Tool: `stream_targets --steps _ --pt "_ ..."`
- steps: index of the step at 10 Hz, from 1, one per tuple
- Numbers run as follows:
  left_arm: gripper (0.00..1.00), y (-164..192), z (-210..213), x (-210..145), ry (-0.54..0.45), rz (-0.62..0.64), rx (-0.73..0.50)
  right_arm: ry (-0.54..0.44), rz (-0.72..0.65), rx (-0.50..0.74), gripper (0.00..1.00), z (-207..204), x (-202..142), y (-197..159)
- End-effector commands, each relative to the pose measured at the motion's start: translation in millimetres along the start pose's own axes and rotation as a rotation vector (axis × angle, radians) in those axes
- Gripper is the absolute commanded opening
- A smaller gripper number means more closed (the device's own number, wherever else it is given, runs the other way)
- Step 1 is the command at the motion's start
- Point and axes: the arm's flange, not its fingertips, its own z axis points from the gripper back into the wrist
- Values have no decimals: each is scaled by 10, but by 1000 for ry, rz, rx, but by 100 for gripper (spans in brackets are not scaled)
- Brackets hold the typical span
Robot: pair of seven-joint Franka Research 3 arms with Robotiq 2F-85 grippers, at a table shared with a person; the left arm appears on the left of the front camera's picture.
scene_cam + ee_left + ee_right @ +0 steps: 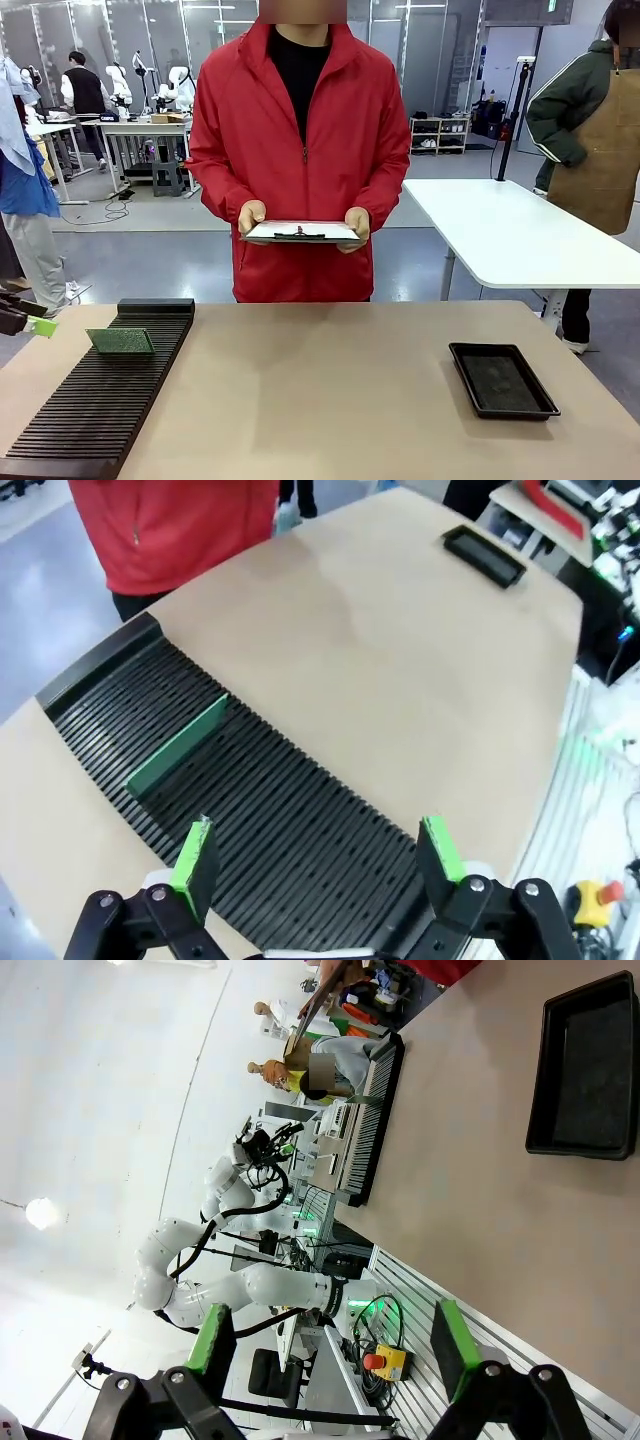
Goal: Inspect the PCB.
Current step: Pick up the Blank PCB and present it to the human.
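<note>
A green PCB (120,341) stands on edge in a slot of the black ribbed rack (90,420) at the table's left; the left wrist view shows the same PCB (178,747) ahead of the fingers. My left gripper (318,855) hovers open above the rack, short of the board; its green pad tip (44,327) peeks in at the left edge of the front view. My right gripper (330,1345) is open with nothing between its fingers, off the table's near right side. The person holds a white clipboard (302,232) with both hands.
A small black tray (502,380) lies at the table's right, also seen as the tray (588,1070) in the right wrist view and the tray (484,556) in the left wrist view. A second white table (510,235) stands behind at the right.
</note>
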Motion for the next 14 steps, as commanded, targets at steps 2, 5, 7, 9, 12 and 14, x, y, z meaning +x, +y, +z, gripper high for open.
stream_targets --steps 2,5,7,9,12,14 --pt "100 -169 133 -269 -107 105 -67 -2 5 10 100 4 -2 10" --pt "100 26 -28 -35 -2 12 -6 -2 5 10 100 4 -2 10" --pt "100 27 34 -41 -17 -16 17 -2 5 10 100 4 -2 10" --pt "100 112 -176 250 82 -196 87 -2 5 10 100 4 -2 10" --pt "100 314 -538 557 258 -440 118 -2 5 10 100 4 -2 10" --pt "100 512 -682 723 444 -658 55 -2 5 10 100 4 -2 10"
